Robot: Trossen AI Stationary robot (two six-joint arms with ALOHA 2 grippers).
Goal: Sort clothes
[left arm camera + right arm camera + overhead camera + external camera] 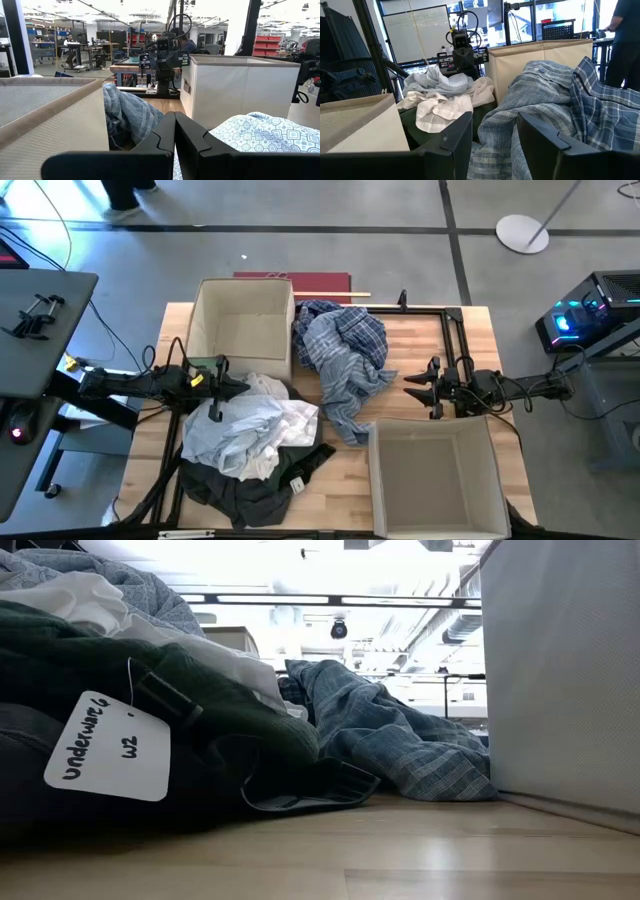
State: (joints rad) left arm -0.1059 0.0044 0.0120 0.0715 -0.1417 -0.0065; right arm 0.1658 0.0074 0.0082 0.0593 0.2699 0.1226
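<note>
A blue-white plaid shirt (pixel 340 345) lies crumpled in the table's middle, its far part against the far-left bin; it also shows in the right wrist view (pixel 600 110). At the near left is a heap: a pale blue patterned piece (pixel 225 430) and white pieces (pixel 292 420) on top of dark green and dark grey ones (pixel 250 485). One dark piece carries a white tag (pixel 108 748). My left gripper (pixel 238 386) is shut and empty just above the heap's far edge. My right gripper (pixel 412 387) is open and empty, right of the plaid shirt, pointing at it.
A beige fabric bin (pixel 243 320) stands at the far left and a second one (pixel 435 480) at the near right; both show bare insides. A black frame (pixel 455 330) stands on the far right of the table. Bare wood lies between the shirt and my right gripper.
</note>
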